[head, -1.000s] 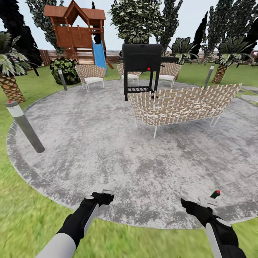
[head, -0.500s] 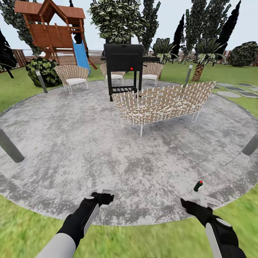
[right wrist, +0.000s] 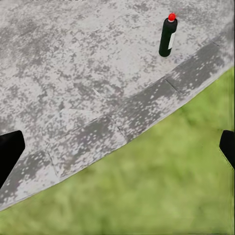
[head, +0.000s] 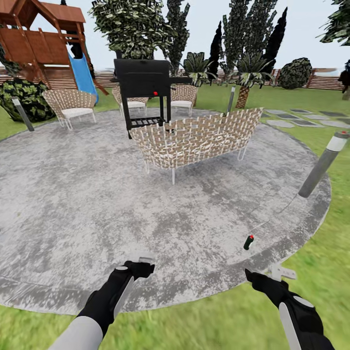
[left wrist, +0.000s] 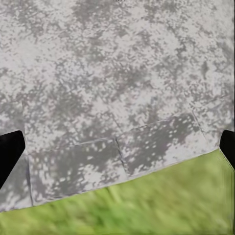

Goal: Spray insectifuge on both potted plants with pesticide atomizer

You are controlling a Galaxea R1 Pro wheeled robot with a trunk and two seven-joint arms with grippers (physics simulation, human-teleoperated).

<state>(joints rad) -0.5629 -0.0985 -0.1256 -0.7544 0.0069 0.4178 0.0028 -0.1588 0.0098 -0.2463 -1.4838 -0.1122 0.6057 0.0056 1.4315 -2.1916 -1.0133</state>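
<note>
a small dark bottle point(head: 249, 242) with a red cap, likely the spray bottle, stands upright on the grey paving point(head: 97, 194) near its grass edge, ahead of the right end effector point(head: 272, 274). both arms are held low and forward for travel; the left end effector point(head: 141, 262) and the right are spread apart, holding nothing.

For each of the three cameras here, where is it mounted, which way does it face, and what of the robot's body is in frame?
Head view: on the head, facing forward and down over the paving toward the wicker sofa; both arms show, left gripper, right gripper.
Left wrist view: by the left gripper, facing down at the paving edge; dark fingertips.
Right wrist view: by the right gripper, same edge.
Shared by head and right wrist: the bottle.
</note>
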